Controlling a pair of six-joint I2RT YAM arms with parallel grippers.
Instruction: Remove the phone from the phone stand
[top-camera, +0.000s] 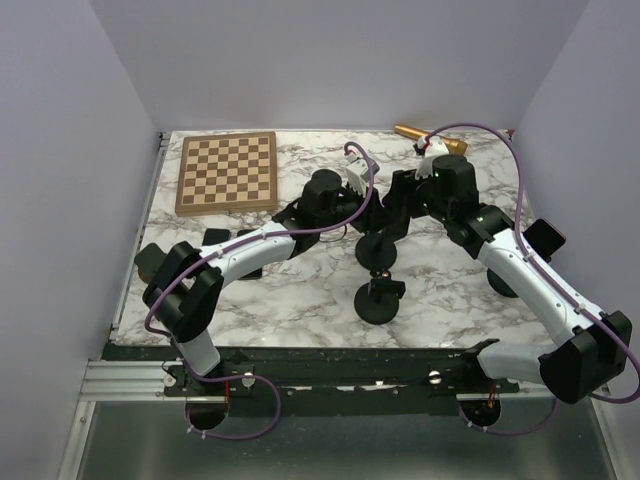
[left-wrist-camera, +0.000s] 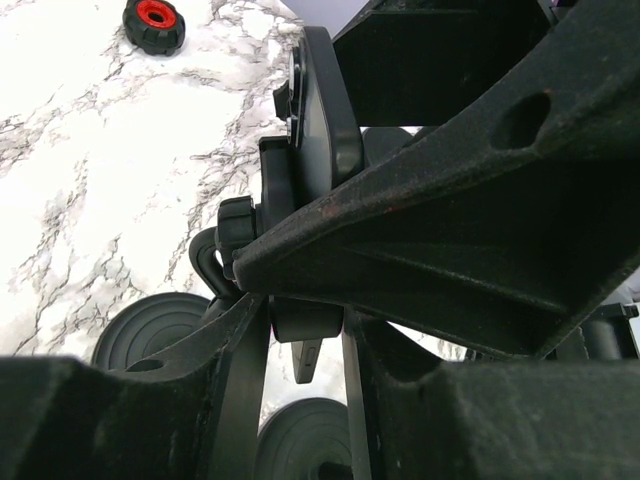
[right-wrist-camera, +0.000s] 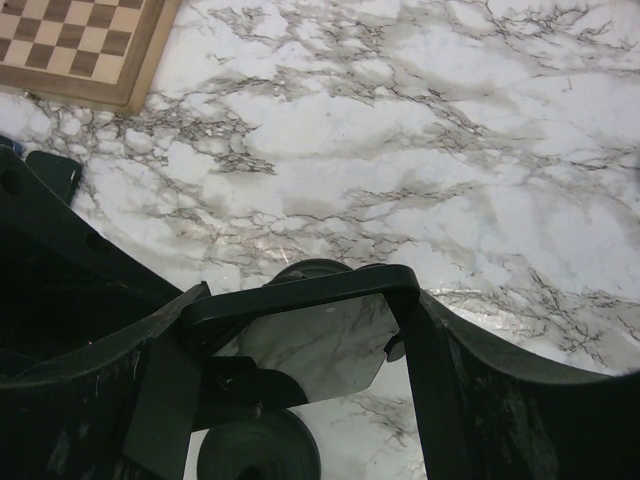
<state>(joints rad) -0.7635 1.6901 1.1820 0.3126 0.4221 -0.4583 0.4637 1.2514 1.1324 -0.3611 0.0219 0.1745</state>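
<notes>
Robot lab test cell.
Plain lilac walls enclose marble-print table; aluminium rail along lower frame edge.

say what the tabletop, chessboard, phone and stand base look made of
Tabletop: white, grey-veined marble look, slight sheen; possibly printed laminate.
Chessboard: wood, light and dark squares, tan frame.
Phone: glossy glass-like face mirroring the marble, black rim.
Stand base: matte black, plastic or rubber; can't tell.
</notes>
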